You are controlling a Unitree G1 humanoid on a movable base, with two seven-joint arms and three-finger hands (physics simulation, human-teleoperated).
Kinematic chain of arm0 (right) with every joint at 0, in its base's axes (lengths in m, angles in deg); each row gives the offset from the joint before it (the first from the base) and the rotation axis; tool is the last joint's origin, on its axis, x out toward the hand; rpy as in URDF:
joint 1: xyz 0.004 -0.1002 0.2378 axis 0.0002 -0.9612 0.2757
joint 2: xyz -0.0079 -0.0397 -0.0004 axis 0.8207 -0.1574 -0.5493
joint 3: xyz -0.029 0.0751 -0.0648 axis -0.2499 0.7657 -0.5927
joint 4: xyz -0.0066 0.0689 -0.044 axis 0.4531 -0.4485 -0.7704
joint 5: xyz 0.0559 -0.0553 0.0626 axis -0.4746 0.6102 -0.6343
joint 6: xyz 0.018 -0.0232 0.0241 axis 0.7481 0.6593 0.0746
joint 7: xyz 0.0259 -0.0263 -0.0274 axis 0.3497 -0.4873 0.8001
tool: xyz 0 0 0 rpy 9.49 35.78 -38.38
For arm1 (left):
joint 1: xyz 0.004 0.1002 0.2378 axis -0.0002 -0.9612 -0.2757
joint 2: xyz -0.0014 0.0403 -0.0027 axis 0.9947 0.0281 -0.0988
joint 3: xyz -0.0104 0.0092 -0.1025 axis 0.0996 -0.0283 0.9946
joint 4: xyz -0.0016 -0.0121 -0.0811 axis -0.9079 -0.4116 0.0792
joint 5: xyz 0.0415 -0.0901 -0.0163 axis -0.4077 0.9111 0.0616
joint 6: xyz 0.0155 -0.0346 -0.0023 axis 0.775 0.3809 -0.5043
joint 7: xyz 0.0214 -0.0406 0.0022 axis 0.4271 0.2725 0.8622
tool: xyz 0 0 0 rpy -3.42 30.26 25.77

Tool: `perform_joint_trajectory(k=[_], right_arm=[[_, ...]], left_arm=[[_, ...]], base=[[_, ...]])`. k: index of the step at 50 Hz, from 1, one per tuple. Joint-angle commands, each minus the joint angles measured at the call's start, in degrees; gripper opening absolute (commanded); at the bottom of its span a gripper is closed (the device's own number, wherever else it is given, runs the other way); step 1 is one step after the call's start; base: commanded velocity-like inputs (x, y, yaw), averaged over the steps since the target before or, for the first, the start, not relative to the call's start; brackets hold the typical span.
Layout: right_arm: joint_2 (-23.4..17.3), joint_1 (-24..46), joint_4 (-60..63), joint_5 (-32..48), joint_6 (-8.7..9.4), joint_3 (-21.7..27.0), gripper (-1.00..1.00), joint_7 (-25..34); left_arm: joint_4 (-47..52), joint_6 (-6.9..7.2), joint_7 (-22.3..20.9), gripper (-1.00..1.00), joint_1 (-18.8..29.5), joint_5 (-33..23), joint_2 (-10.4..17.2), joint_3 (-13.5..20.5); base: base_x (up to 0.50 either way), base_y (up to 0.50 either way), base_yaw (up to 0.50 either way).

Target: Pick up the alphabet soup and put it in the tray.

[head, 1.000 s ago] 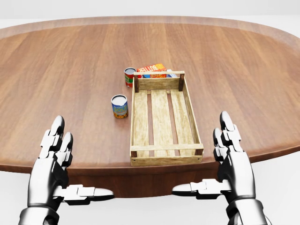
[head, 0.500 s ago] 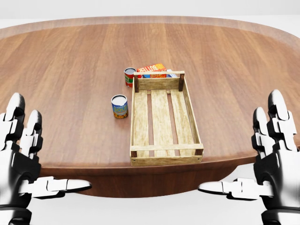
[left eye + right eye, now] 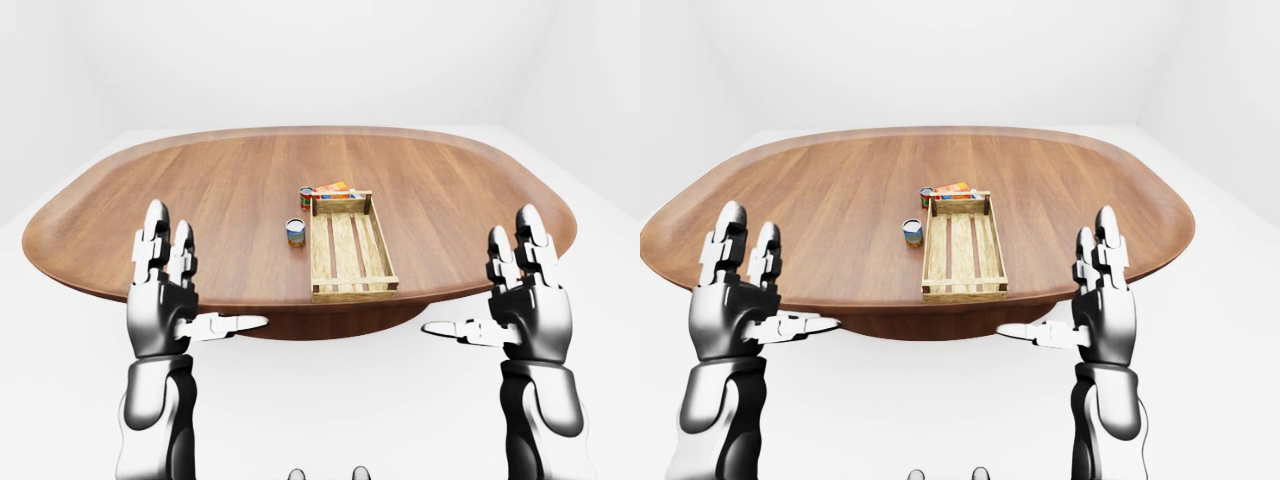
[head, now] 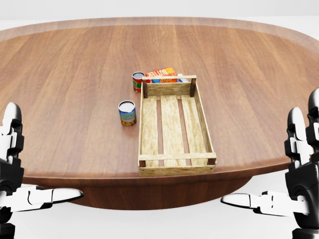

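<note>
The soup can (image 4: 127, 113) stands upright on the table (image 4: 70, 89), just beside the tray's left wall, near the middle of the head view. The tray (image 4: 174, 124) holds nothing. At the tray's top end sit a red can (image 4: 137, 81) and a bright box (image 4: 162, 74), partly hidden behind the tray wall, so I cannot read them.

A second ago both hands were closer together, low in the head view. Now they have swung out wide to the sides. The left hand (image 3: 168, 290) and right hand (image 3: 528, 295) hold their fingers spread, gripping nothing. That likely means no reach for the can has begun. In the head view both hands are cut off by the edges.
</note>
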Motion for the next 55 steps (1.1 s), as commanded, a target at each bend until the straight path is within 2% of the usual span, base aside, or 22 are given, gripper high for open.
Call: perform_joint_trajectory(k=[1,5,26,40,55], right_arm=[[0.05,-0.06,0.88,-0.74,0.00,0.77,1.00,-0.22],[0.04,-0.04,0.70,-0.90,0.00,0.55,1.00,0.05],[0.03,0.18,1.06,-0.89,0.00,0.49,1.00,-0.30],[-0.24,0.55,0.68,0.58,0.00,-0.61,1.00,-0.89],[0.10,-0.13,2.03,-0.32,0.00,-0.74,1.00,0.15]], left_arm=[[1.45,0.00,-0.01,1.00,0.07,0.73,0.05,0.71],[1.15,0.00,-0.10,1.00,-0.04,0.67,-0.02,0.61],[1.56,0.00,-0.80,1.00,-0.71,0.80,-0.27,0.35],[3.09,0.00,-0.82,1.00,-1.05,1.45,-0.32,0.88],[3.08,0.00,-1.01,1.00,-1.17,1.44,-0.40,0.79]], base=[[0.00,0.00,0.00],[0.00,0.00,0.00],[0.00,-0.49,0.00],[0.00,-0.01,0.00],[0.49,-0.02,0.00]])
